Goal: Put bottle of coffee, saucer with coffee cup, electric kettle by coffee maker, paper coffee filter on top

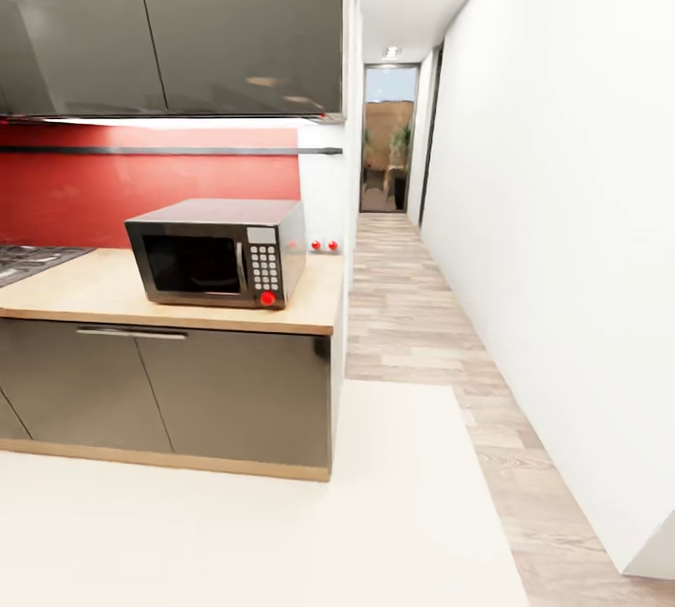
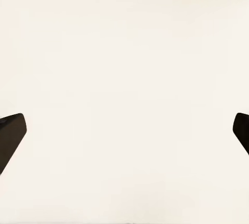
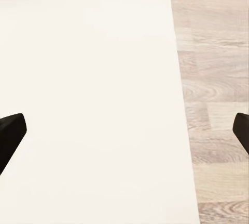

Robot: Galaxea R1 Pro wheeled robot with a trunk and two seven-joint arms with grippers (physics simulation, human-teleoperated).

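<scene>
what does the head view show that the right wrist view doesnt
Head view alone: a microwave on a light-wood countertop over dark cabinets, a red backsplash, a stovetop corner, and a hallway ending at a door.

Right wrist view alone: the right gripper, jaws wide open with nothing between them.

Both: the cream floor meeting wood-plank flooring.

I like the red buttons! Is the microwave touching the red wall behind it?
Apart. In the head view the microwave sits near the countertop's front edge, with bare wood between its back and the red wall.
</scene>
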